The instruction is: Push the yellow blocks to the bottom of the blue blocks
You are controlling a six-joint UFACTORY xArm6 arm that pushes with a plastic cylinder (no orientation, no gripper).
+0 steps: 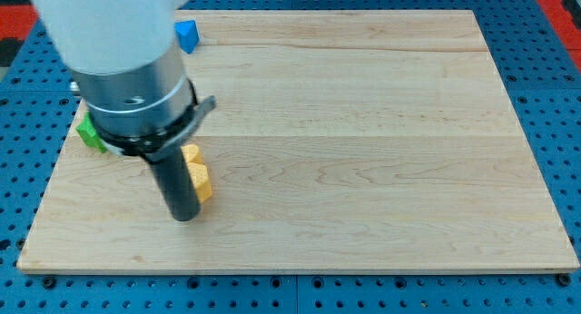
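The desk (363,151), a pale wooden board lying on a blue perforated base (545,42), fills most of the camera view and is bare over its whole right side. My arm's grey housing (118,51) covers the view's upper left and hides part of what lies beneath it. There are no jaws on this rig to report as wide or narrow, only the dark rod (174,182), and my tip (184,218) rests on the board in the lower left. The yellow block (197,173) sits touching the rod on its right side, just above the tip; its shape is partly covered, and I cannot tell whether it is one notched piece or two lying together. The blue block (187,34) stands near the top edge, well apart from the yellow and almost straight above it. A green block (91,133) shows at the left edge, half hidden by the housing. I judge the yellow to be light, rigid and free-sliding on smooth wood, liable to pivot if struck off centre. Nothing can be gripped; contact belongs on its lower face, squarely, driving it up toward a spot just under the blue.
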